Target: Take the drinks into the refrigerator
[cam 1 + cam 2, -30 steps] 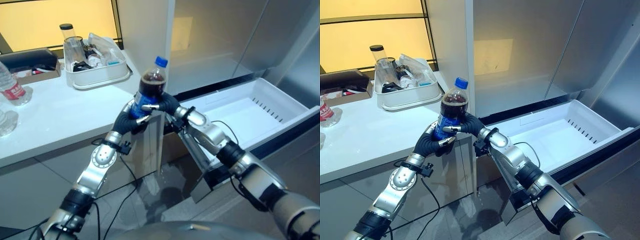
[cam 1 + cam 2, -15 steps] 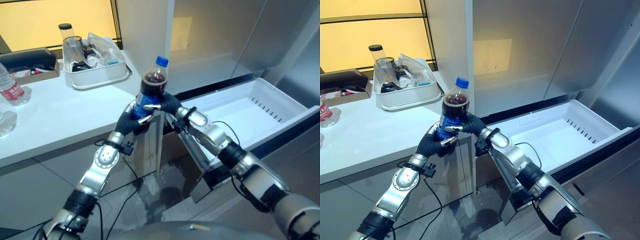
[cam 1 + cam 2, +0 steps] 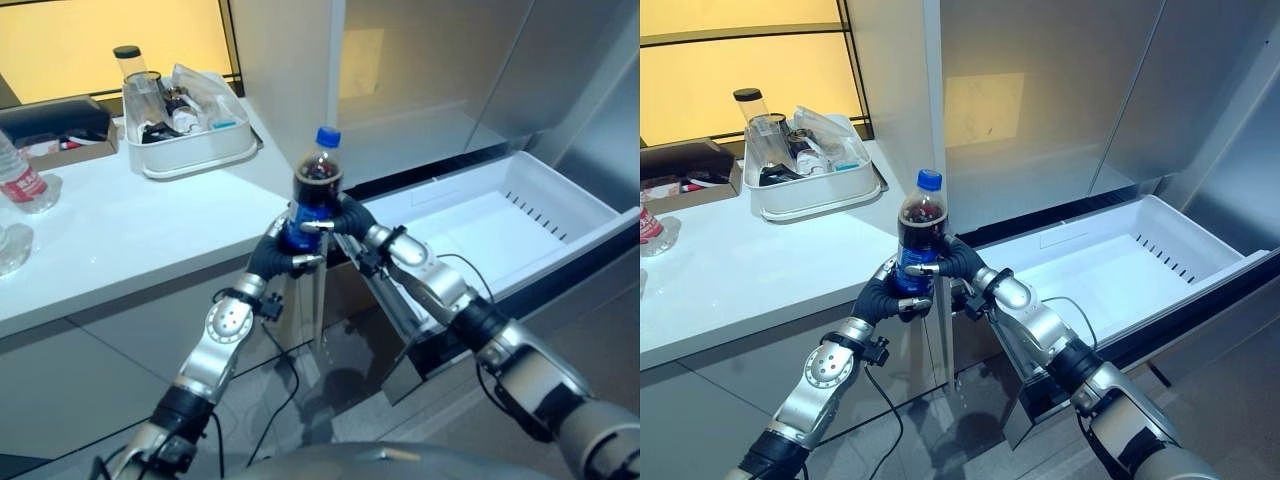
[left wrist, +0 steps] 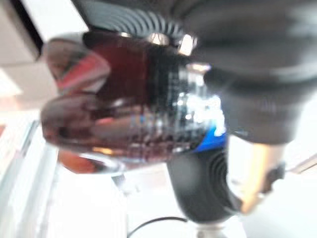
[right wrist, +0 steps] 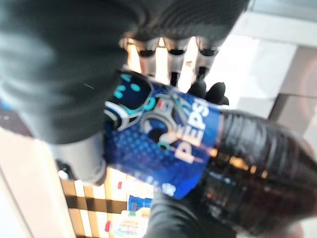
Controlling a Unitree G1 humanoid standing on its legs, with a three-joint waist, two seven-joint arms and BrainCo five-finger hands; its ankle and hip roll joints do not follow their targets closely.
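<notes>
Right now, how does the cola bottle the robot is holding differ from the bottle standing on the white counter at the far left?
The cola bottle is full of dark drink, with a blue cap and blue label; the counter bottle is clear with a red label. The cola bottle is held up in the air by the right hand alone, while the counter bottle rests on the counter. Both stand upright.

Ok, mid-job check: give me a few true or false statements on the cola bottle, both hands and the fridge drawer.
1. Both the left hand and right hand grip the cola bottle. False: only the right hand does, the left is open.
2. The bottle lies on its side. False: it is upright, blue cap on top.
3. The refrigerator drawer is pulled open. True.
4. Another drink already sits in the drawer. False: nothing shows inside it.
5. A white bin sits on the counter. True.
</notes>
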